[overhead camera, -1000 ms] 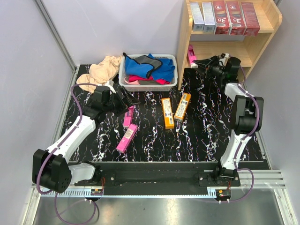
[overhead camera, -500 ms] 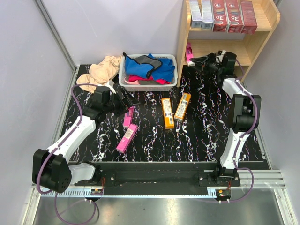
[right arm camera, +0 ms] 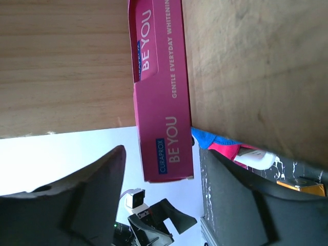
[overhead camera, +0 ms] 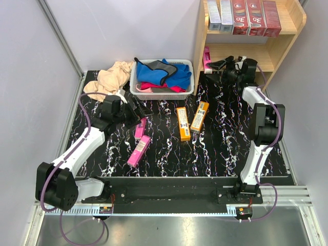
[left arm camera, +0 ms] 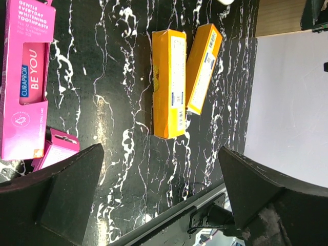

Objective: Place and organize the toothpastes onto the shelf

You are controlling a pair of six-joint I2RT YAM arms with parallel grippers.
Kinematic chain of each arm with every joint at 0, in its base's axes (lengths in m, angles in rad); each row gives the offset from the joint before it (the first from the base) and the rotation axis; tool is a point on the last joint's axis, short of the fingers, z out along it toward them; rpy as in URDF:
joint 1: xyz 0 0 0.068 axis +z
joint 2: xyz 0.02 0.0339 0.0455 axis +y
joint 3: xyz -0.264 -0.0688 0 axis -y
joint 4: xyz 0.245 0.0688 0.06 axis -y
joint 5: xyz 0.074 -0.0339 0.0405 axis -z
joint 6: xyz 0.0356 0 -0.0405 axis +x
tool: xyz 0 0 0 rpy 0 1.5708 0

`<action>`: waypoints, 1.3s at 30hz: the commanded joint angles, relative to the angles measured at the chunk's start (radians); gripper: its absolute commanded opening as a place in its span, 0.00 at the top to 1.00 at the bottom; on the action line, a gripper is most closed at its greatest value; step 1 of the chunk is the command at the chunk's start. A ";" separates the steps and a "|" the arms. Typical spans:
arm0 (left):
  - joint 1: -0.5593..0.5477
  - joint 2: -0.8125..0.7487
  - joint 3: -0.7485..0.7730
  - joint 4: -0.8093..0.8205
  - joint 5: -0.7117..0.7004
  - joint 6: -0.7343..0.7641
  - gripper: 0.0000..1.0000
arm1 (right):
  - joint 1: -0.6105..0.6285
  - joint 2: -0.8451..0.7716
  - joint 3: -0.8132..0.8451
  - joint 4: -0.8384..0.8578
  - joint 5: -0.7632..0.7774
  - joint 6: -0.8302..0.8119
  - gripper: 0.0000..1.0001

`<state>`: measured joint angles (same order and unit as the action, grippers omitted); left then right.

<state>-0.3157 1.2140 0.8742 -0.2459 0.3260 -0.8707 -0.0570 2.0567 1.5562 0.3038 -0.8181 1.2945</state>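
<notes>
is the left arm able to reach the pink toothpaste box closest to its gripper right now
Probably yes. The left gripper is open right beside that pink box, which lies flat with nothing on top of it or between the two.

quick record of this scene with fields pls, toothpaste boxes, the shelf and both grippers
shelf: light wood, two tiers
top tier: two silver-grey boxes, three dark red boxes
lower tier: one pink box, standing at the left end
table: two orange boxes, two pink boxes
right gripper: open, fingers either side of the shelved pink box
left gripper: open, empty, over the table
other: white basket of cloths, beige cloth
</notes>
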 commanded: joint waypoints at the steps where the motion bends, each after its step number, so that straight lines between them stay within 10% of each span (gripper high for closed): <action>1: 0.004 0.009 -0.009 0.053 0.028 0.016 0.01 | 0.011 -0.072 -0.051 0.034 0.010 0.032 0.24; 12: 0.004 -0.005 -0.029 0.054 0.031 0.016 0.01 | 0.011 -0.164 -0.133 0.051 0.025 0.043 0.28; 21: 0.004 -0.013 -0.038 0.056 0.031 0.016 0.01 | 0.011 -0.149 -0.116 0.057 0.030 0.046 0.66; 39: 0.004 -0.011 -0.029 0.037 0.016 0.039 0.01 | 0.013 -0.018 0.064 -0.017 0.043 0.043 0.69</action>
<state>-0.3157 1.2209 0.8406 -0.2337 0.3336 -0.8608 -0.0540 2.0468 1.5753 0.2867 -0.7853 1.3403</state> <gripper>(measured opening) 0.987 0.310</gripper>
